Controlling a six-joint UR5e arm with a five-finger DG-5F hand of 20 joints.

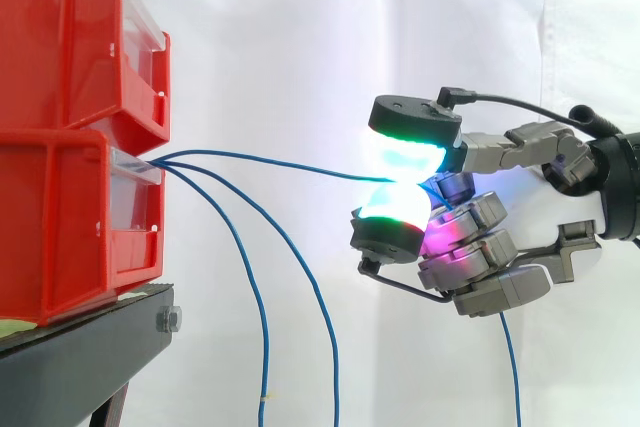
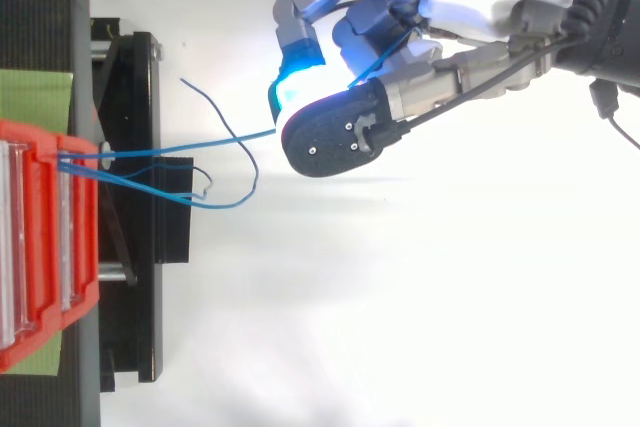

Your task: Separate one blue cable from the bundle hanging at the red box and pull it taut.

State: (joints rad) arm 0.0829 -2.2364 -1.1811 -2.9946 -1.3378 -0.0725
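Two red bins [image 1: 80,137] are stacked on a black stand [image 1: 90,332] at the left. Thin blue cables come out of the lower bin's front. One blue cable [image 1: 270,161] runs nearly level to the right, only slightly sagging, into my hand [image 1: 480,237]. Two glowing fingertips [image 1: 400,162] pinch it between them, about mid-height right of centre. In the top view the same cable [image 2: 190,144] stretches from the bin [image 2: 45,247] to my hand [image 2: 400,97]. Its tail end [image 1: 510,367] hangs below my hand. Two other blue cables [image 1: 255,297] droop down from the bin.
A white curtain [image 1: 300,37] backs the scene. The stand's black frame [image 2: 135,207] juts out under the bins, with a green strip [image 2: 35,92] beside it in the top view.
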